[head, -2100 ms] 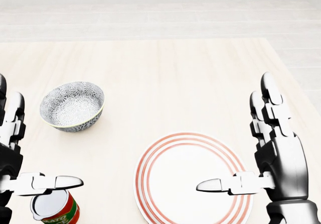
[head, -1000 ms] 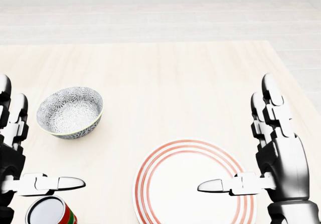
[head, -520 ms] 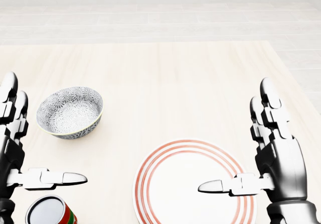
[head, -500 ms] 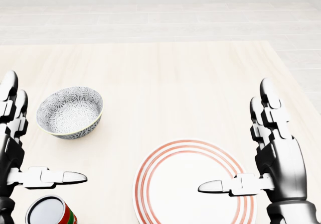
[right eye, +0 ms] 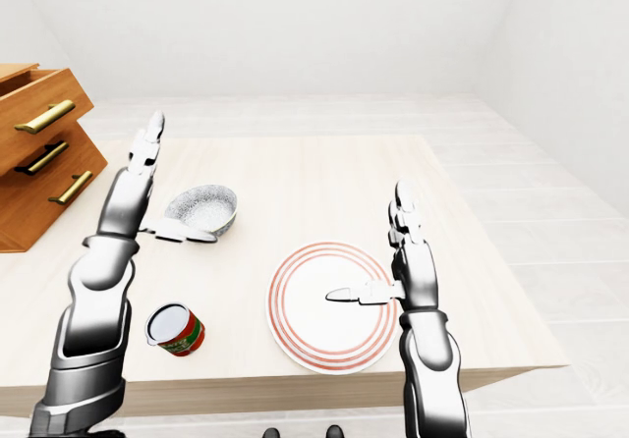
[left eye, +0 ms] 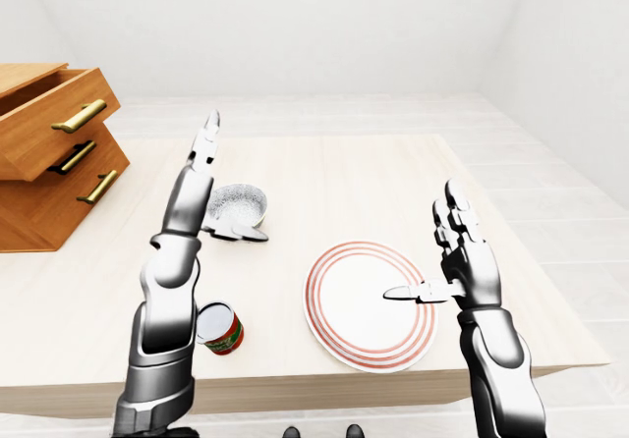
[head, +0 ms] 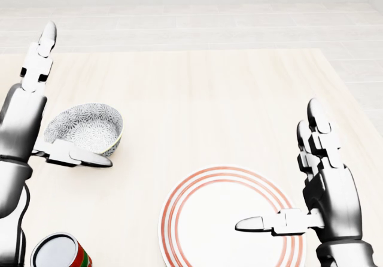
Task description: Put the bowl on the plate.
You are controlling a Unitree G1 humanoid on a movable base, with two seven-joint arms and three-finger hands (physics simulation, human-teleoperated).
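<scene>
I hold my left hand (head: pixel 24 120) spread wide at mid-left of the head view, thumb across the grey patterned ceramic bowl (head: pixel 90 126), ready to cup it. The bowl sits on the pale wooden desk (head: pixel 209 99), up-left of the white red-ringed plate (head: pixel 203 219). My right hand (head: pixel 329 201) hovers open and empty over the plate's right edge, perhaps to steady it.

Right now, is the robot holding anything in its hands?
No, nothing is held. The left hand is open beside the bowl, fingers not closed round it, and the right hand hangs open by the plate.
</scene>
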